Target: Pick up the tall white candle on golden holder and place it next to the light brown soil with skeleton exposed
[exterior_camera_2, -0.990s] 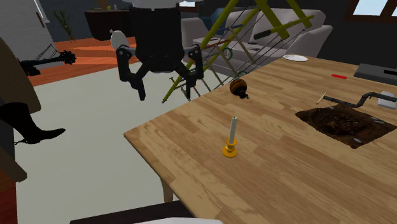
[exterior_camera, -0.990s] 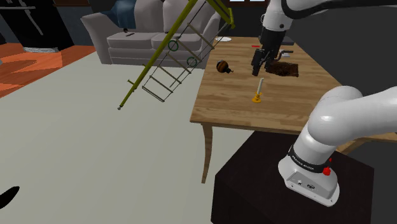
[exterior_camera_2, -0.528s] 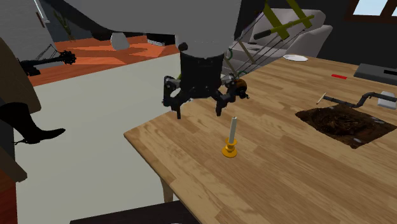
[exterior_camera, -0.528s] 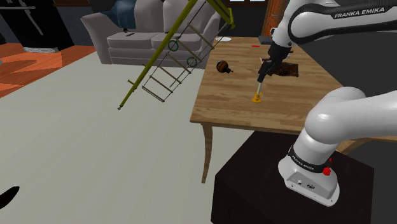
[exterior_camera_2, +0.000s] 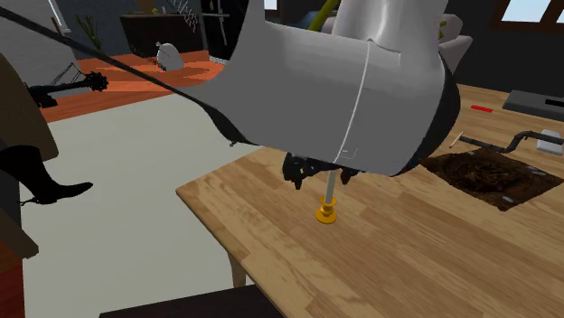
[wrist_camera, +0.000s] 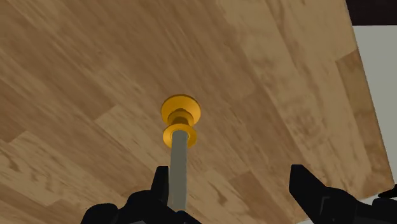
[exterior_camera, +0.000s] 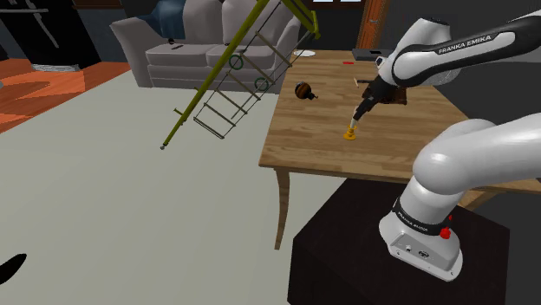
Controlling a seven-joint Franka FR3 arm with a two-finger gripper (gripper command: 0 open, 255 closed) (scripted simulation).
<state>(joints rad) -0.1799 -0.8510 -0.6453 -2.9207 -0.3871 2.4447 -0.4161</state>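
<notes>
Around the candle (wrist_camera: 179, 164) the spread fingers (wrist_camera: 305, 186) have now dropped.

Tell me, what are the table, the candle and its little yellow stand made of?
The table looks like wood: light brown planks with streaky grain. The stand is smooth and golden yellow, perhaps a brass-like metal, though the plain colour leaves that open. The candle is a plain greyish-white stick, probably wax, but nothing proves it.
</notes>
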